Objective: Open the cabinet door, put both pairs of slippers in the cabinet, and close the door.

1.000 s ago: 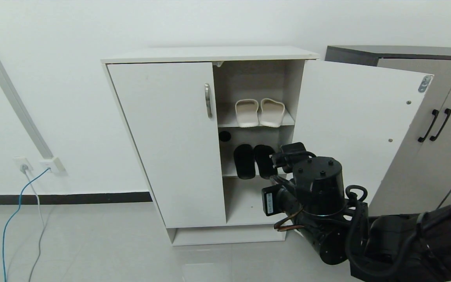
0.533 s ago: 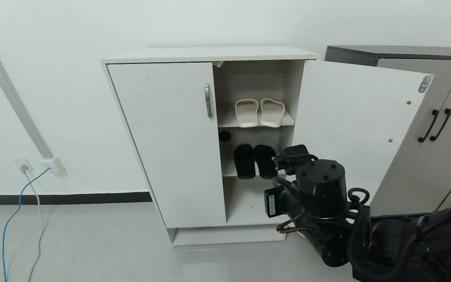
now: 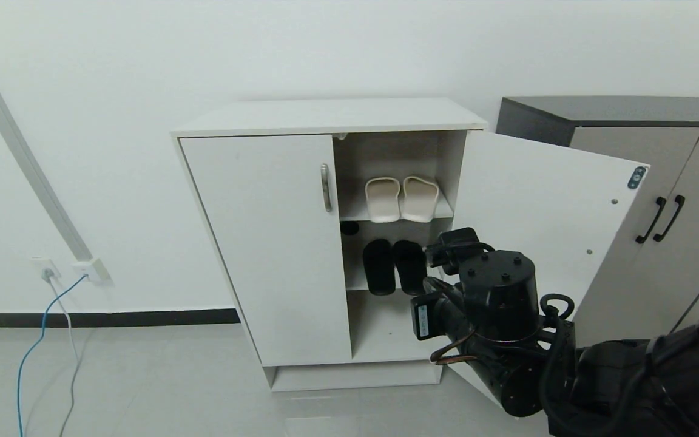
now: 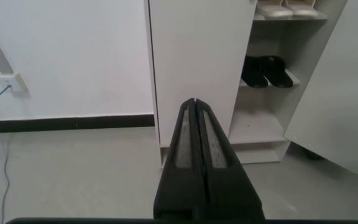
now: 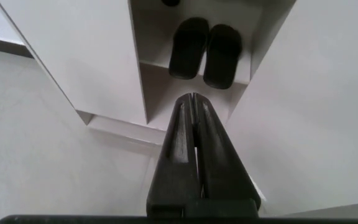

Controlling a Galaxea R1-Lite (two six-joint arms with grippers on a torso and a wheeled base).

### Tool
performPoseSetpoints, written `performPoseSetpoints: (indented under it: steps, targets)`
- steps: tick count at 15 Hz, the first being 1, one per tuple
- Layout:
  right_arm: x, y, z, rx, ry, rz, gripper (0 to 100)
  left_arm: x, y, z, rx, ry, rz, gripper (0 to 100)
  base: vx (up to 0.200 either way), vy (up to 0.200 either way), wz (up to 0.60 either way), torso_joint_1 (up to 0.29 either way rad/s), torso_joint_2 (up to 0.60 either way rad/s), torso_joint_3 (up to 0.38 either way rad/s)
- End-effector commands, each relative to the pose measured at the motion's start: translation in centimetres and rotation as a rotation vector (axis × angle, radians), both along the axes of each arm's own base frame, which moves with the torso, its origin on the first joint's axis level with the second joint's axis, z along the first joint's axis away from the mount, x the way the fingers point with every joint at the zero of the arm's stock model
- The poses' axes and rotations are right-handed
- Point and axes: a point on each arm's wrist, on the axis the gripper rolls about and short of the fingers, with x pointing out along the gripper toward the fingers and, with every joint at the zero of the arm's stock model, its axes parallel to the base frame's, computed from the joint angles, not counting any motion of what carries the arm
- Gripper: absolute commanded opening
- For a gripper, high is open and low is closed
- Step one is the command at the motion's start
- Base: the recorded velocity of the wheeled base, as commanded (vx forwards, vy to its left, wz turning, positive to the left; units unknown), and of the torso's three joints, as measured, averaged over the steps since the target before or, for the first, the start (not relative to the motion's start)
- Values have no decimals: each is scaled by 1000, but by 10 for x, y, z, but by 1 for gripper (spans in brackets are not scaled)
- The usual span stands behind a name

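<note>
The white cabinet (image 3: 264, 243) has its left door shut and its right door (image 3: 537, 218) swung wide open. A beige pair of slippers (image 3: 402, 198) sits on the upper shelf. On the middle shelf lies a black pair of slippers (image 3: 394, 266), also seen in the left wrist view (image 4: 267, 71) and the right wrist view (image 5: 207, 53). My right arm (image 3: 495, 303) hangs in front of the open compartment, just right of the black pair. The right gripper (image 5: 193, 102) is shut and holds nothing. Farther back, facing the cabinet, the left gripper (image 4: 195, 106) is shut and holds nothing too.
A grey cabinet (image 3: 659, 212) with black handles stands right behind the open door. A wall socket with a blue and a grey cable (image 3: 52, 270) is at the lower left. The bottom shelf (image 3: 386, 328) is bare, with open floor in front.
The head camera has shifted, so the cabinet looks lower and smaller. My right arm barely moved, staying by the black slippers.
</note>
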Motion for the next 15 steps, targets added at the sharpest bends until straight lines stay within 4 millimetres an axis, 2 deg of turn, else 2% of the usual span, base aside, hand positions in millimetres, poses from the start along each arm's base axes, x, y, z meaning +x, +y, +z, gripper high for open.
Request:
performPoseSetpoints:
  steps: [1, 7, 15]
  targets:
    - [0, 0, 0, 1, -1, 1, 0, 0, 0, 0, 0, 2, 0, 0, 0, 0, 0, 100, -461, -359]
    - [0, 1, -1, -1, 2, 2, 0, 0, 0, 0, 0, 2, 0, 0, 0, 0, 0, 131, -460, -334]
    - [2, 4, -8, -17, 13, 3, 0, 0, 0, 0, 4, 2, -1, 0, 0, 0, 0, 185, -500, -319]
